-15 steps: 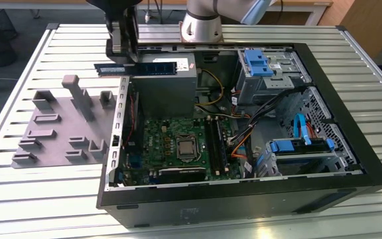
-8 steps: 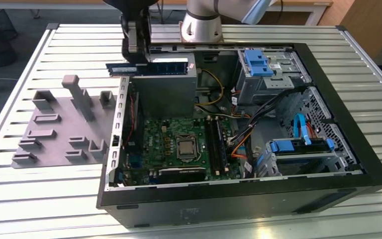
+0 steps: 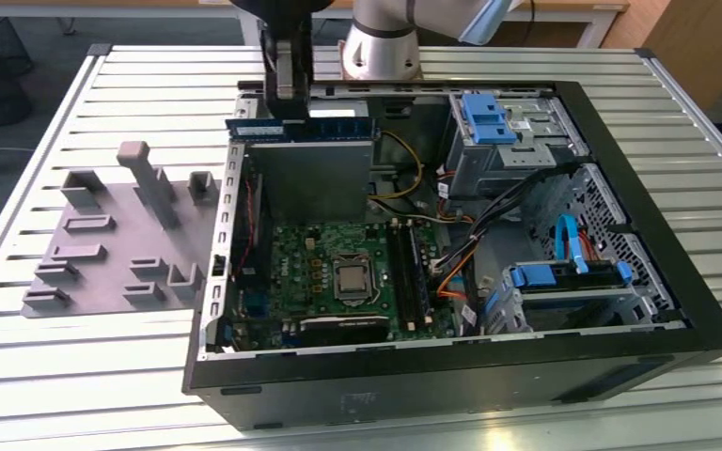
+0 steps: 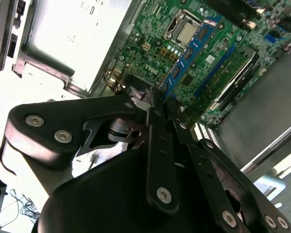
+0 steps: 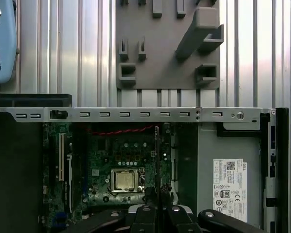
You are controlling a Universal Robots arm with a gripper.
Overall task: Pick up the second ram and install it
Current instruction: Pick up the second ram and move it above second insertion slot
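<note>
While the pincer (image 3: 289, 113) is clamped shut on it near mid-length, the second ram (image 3: 336, 128) hangs in the air over the far part of the open computer case (image 3: 462, 385), just above a grey metal box (image 3: 305, 183). Its long axis lies level and runs across the exterior view from left to right. It stands on its long edge, with a flat blue-green face and pale stickers toward that camera. In the first wrist view the stick (image 5: 156, 155) shows edge-on as a thin dark line reaching out from the gripper (image 5: 157, 206). In the second wrist view its dark chips (image 4: 189, 51) are visible. The case holds a green motherboard (image 3: 323, 254) with a metal processor socket (image 3: 353, 279), bundled cables and blue drive brackets (image 3: 484, 117). A white printed label (image 5: 230, 187) sits on the metal box. A grey holder tray (image 3: 98, 254) lies on the slatted table (image 3: 123, 376) beside the case, on the exterior view's left.
</note>
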